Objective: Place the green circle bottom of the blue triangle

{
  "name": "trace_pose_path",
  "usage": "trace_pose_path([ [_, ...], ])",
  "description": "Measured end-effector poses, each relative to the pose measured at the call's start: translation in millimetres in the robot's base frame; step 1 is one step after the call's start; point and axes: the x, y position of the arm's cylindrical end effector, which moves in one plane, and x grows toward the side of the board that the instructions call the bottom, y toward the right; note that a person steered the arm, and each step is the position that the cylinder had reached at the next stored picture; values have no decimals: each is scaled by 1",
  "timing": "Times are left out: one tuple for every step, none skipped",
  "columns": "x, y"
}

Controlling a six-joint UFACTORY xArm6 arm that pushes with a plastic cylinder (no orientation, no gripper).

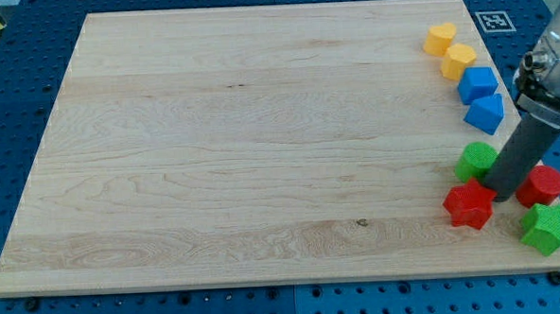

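All the blocks sit along the right edge of the wooden board [261, 148]. The arm has no hand to open or close; it ends in a dark rod [519, 156] that comes down from the view's upper right, and nothing is gripped. My tip [499, 197] rests on the board just below and to the right of the green circle [475, 159], between it and the red round block [543, 184], and just to the right of the red star [470, 205]. I cannot tell whether the tip actually touches the green circle, because the rod covers that block's right side.

The green circle lies near the right edge, in the lower half of the board. The blue triangle [485, 113] is just above it and slightly to the right, close but apart. Above the triangle, touching it or nearly so, is a blue cube [477, 82].

Toward the top right corner lie two yellow blocks, the upper yellow block [439, 38] and the lower yellow block [459, 60], side by side on a slant.

In the bottom right corner a green star [548, 228] sits at the board's edge, just below the red round block.
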Motion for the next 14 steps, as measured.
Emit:
trace_pose_path([
  [-1, -23],
  [-10, -41],
  [-11, -31],
  [-13, 2],
  [-14, 22],
  [-22, 24],
  [-27, 25],
  [-27, 32],
  [-27, 27],
  [-27, -6],
  [-31, -38],
  [-38, -39],
  [-39, -39],
  [-69, -39],
])
